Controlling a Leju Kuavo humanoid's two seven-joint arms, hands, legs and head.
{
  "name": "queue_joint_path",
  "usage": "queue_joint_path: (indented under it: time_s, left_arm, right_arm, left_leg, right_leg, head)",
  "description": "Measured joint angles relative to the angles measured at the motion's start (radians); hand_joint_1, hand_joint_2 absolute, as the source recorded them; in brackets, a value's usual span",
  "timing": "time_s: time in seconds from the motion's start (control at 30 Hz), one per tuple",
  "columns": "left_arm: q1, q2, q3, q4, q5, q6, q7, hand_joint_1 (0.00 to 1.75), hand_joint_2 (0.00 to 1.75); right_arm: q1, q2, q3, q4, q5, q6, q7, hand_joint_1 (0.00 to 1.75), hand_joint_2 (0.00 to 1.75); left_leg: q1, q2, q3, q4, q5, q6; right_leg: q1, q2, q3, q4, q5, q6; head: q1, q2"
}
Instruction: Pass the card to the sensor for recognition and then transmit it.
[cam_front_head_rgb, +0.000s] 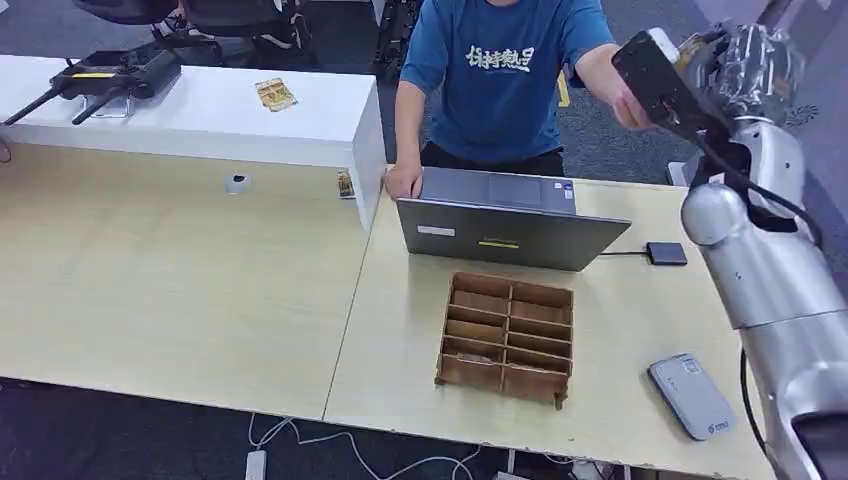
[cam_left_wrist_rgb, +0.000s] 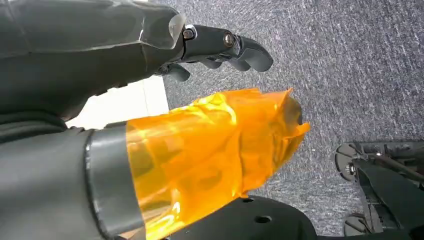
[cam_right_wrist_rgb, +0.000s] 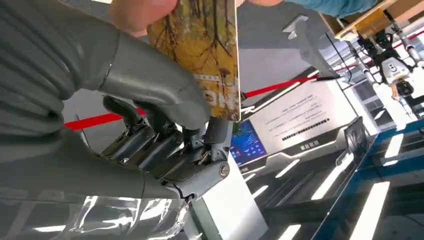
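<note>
Big pale table (cam_front_head_rgb: 180, 290) first. Behind it, a person (cam_front_head_rgb: 500, 80) in a blue shirt with white writing on the chest, too hard to read. On the table, a grey laptop (cam_front_head_rgb: 510, 235), then a brown wooden tray (cam_front_head_rgb: 508, 338) with many little boxes, then a flat grey sensor (cam_front_head_rgb: 691, 396) near the right edge, with a tiny mark on it, too small to read.

Up high at the top right of the head view, the right hand (cam_front_head_rgb: 745, 55), well away from the sensor down below. Squeezed between its thick thumb and dark fingers (cam_right_wrist_rgb: 150, 142), the card (cam_right_wrist_rgb: 210, 50): yellow and brown, like a picture of trees. Some pale letters near the card's held end, half hidden by the thumb, not clear enough to read. Long side of the card sticking straight out from the palm, away from the robot and toward the person. Touching the far end of the card, the person's hand (cam_front_head_rgb: 630, 105). Probably the handing-over step, so likely next: loosen the thumb and let the card slide out along its long side.

Hanging low over grey carpet, the left hand (cam_left_wrist_rgb: 150, 45), far from the card. Nothing in it, fingers loose and away from the orange-taped thumb.
</note>
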Motion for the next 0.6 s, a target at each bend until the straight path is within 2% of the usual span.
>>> queue_joint_path:
  time_s: [0.07, 0.1, 0.5, 0.6]
  left_arm:
    - [0.0, 0.0, 0.0, 0.0, 0.0, 0.0, 0.0, 0.0, 0.0]
    - [0.0, 0.0, 0.0, 0.0, 0.0, 0.0, 0.0, 0.0, 0.0]
    - [0.0, 0.0, 0.0, 0.0, 0.007, 0.006, 0.0, 0.0, 0.0]
    - [0.001, 0.0, 0.0, 0.0, 0.006, 0.005, 0.0, 0.0, 0.0]
  right_arm:
    - [0.001, 0.001, -0.003, 0.007, -0.01, 0.001, -0.008, 1.19, 1.75]
    - [0.002, 0.002, -0.005, 0.01, -0.013, 0.001, -0.011, 0.0, 1.75]
    - [0.037, 0.006, -0.036, 0.012, -0.044, -0.033, -0.081, 0.0, 1.75]
    - [0.062, 0.004, -0.047, -0.013, -0.005, -0.088, -0.093, 0.0, 1.75]
  left_leg:
    - [0.0, 0.0, 0.0, 0.0, 0.0, 0.0]
    - [0.0, 0.0, 0.0, 0.0, 0.0, 0.0]
    - [0.0, 0.0, 0.0, 0.0, 0.0, 0.0]
    - [0.0, 0.0, 0.001, 0.0, 0.0, 0.0]
  right_leg:
    - [0.0, 0.0, 0.0, 0.0, 0.0, 0.0]
    - [0.0, 0.0, 0.0, 0.0, 0.0, 0.0]
    - [0.0, 0.0, 0.0, 0.0, 0.0, 0.0]
    - [0.0, 0.0, 0.0, 0.0, 0.0, 0.0]
  head:
    - [0.0, 0.0]
    - [0.0, 0.0]
    - [0.0, 0.0]
    - [0.0, 0.0]
